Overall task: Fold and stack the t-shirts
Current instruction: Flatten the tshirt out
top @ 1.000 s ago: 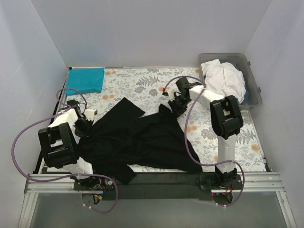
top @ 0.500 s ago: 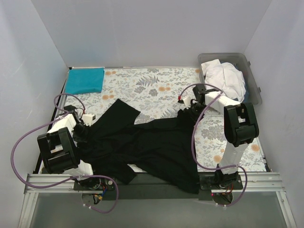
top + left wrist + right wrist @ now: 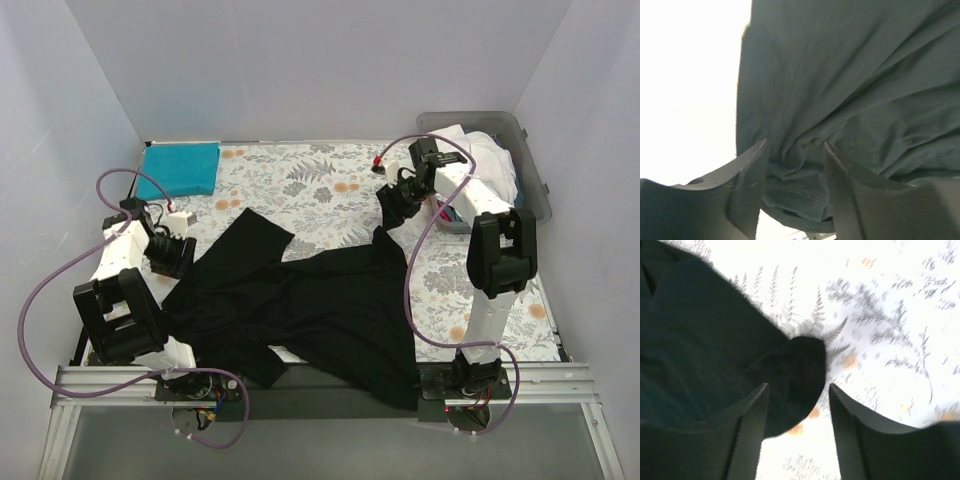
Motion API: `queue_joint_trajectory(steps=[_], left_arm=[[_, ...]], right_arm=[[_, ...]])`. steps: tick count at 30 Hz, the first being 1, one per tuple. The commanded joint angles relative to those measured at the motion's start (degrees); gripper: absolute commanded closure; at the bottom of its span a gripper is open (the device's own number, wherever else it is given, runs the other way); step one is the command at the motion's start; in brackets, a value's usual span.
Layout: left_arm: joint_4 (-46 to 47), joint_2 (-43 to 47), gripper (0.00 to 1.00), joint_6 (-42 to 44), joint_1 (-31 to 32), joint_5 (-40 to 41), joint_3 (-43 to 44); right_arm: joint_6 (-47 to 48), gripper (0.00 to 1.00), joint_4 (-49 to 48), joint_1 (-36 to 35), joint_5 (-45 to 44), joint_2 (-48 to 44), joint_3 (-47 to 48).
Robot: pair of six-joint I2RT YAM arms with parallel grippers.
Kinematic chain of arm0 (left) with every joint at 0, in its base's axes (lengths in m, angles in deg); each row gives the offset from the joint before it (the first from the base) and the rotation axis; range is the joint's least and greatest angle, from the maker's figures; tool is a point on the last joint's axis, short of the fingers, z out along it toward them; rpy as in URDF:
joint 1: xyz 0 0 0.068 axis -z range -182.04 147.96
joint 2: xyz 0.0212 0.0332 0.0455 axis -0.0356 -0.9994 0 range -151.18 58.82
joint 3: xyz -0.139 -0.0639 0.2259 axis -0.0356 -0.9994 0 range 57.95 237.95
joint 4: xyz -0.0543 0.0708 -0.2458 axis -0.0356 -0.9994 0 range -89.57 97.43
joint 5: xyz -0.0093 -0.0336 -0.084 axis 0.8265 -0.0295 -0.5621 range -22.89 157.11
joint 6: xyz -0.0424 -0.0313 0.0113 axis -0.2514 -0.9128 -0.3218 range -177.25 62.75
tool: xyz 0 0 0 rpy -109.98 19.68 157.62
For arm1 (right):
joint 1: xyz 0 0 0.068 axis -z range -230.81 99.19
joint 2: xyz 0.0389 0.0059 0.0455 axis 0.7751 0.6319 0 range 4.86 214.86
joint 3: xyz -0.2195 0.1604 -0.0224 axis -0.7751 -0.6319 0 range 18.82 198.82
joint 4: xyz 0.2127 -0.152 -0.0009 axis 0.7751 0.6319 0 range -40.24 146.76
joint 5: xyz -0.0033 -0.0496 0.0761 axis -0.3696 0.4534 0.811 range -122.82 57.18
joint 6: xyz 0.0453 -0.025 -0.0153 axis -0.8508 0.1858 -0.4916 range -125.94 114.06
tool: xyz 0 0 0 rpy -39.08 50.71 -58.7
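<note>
black shirt point(image 3: 300, 300) is lying spread, unfolded, on the cloth point(image 3: 300, 180); left gripper point(image 3: 794, 145) and right gripper point(image 3: 798, 386) are hovering at its edges, fingers apart. teal shirt point(image 3: 180, 168) is sitting folded; white shirt point(image 3: 470, 160) is waiting in tub point(image 3: 537, 195).

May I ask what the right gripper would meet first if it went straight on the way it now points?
Probably the black t-shirt: its corner lies straight ahead of the open right gripper, on the floral table cloth. Depth is unclear.
</note>
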Motion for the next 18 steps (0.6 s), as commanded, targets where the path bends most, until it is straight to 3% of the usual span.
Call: queue_joint_trajectory(steps=[1,11,18], left_arm=[[-1.7,-0.6,0.52,-1.6,0.0,-7.7,7.5],[3.9,-15.9,0.5,-14.1,11.3,-9.8,22.1],[5.7,-22.9,0.5,-17.7,13.4,-10.1,27.7]], right_arm=[[-1.2,0.41,-0.1,0.0,1.8,5.1,3.8],[0.9,0.41,-0.3,0.0,4.9,10.7,9.1],[3.0,0.47,0.6,-0.1,9.7,12.2,8.2]])
